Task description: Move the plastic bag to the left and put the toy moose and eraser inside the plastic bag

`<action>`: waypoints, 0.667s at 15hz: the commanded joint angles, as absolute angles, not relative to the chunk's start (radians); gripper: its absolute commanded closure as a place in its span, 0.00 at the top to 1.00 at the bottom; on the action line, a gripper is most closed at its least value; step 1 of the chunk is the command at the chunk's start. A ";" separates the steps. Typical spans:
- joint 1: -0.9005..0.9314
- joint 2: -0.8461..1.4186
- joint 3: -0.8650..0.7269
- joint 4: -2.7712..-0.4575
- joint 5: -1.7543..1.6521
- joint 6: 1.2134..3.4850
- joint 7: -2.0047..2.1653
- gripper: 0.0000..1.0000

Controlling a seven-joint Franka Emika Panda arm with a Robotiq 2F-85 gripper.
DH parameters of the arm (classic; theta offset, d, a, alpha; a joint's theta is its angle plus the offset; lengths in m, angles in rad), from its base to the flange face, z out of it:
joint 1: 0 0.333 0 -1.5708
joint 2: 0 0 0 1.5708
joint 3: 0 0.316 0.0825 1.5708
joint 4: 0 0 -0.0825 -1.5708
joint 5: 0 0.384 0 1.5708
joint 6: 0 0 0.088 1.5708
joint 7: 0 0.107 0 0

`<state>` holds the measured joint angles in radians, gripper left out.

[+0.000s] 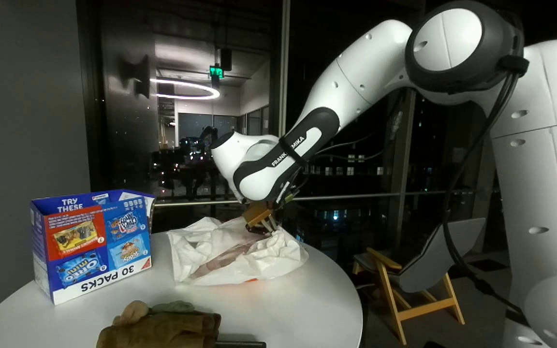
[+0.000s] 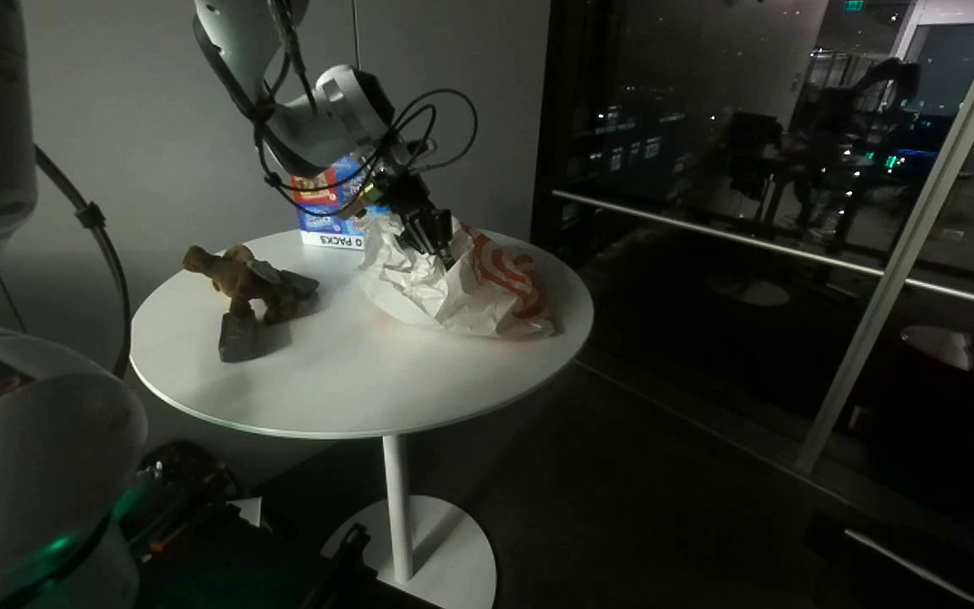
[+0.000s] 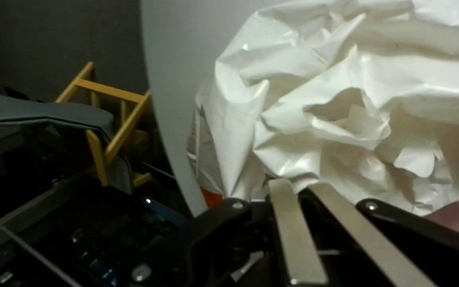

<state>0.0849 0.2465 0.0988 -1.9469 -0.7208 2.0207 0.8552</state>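
My pincer (image 3: pixel 300 185) is narrow, its two fingers (image 3: pixel 293 227) side by side with a slim gap between, and a crease of the plastic bag (image 2: pixel 462 296) is pinched at their tips. In the wrist view the white film crowds up against them in sharp folds, with a patch of red-orange print showing left of the tips.

The bag lies crumpled on the round white bench (image 2: pixel 343 372). In that exterior view it takes up the right-hand part, its printed stripes toward the right, and I reach down into it at a slant. The toy moose (image 2: pixel 254 279) is on the left of the bench, well apart from the bag. The eraser (image 2: pixel 238 338), a dark block, sits on its near side; I cannot tell whether the two touch.

In an exterior view my arm (image 1: pixel 302 140) arches over from the right and bends down to the bag on the far side. There the moose lies at the near edge, partly cut off, and a blue printed carton (image 1: pixel 92 246) stands on the left, just beside the bag. Beyond the bench, to the right, I have a grey chair (image 1: pixel 416 270) with a wooden frame, in front of dark window glass (image 1: pixel 351 181).
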 commanded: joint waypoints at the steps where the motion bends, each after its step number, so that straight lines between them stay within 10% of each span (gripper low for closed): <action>1: 0.138 0.182 0.060 -1.944 -0.828 1.823 0.820 0.08; 10: 0.083 0.145 0.076 -1.964 -0.525 2.001 0.447 0.03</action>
